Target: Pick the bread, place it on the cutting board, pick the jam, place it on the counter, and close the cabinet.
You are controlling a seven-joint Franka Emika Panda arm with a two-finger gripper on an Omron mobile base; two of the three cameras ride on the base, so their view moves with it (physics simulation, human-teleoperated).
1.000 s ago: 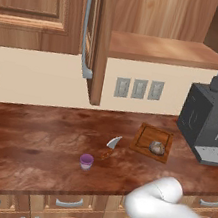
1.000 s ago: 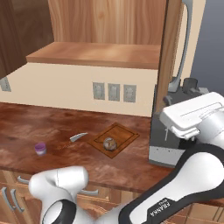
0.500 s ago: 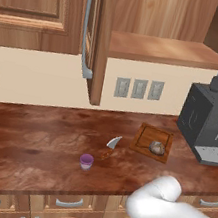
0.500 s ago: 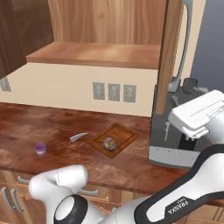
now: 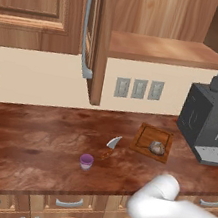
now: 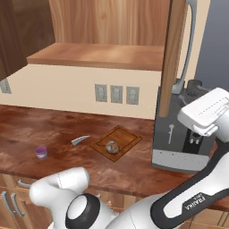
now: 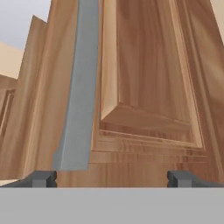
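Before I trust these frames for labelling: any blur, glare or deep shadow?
Left base view: sharp, evenly lit, no glare; the jam casts a faint shadow on the counter. Right base view: the cabinet interior is dim at upper left. Hand view: the door handle looks soft and stretched, very close.

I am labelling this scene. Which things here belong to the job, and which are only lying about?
Job: bread on the cutting board; jam on the counter; cabinet door, open; gripper facing it.

Lying about: knife, coffee machine, wall sockets.
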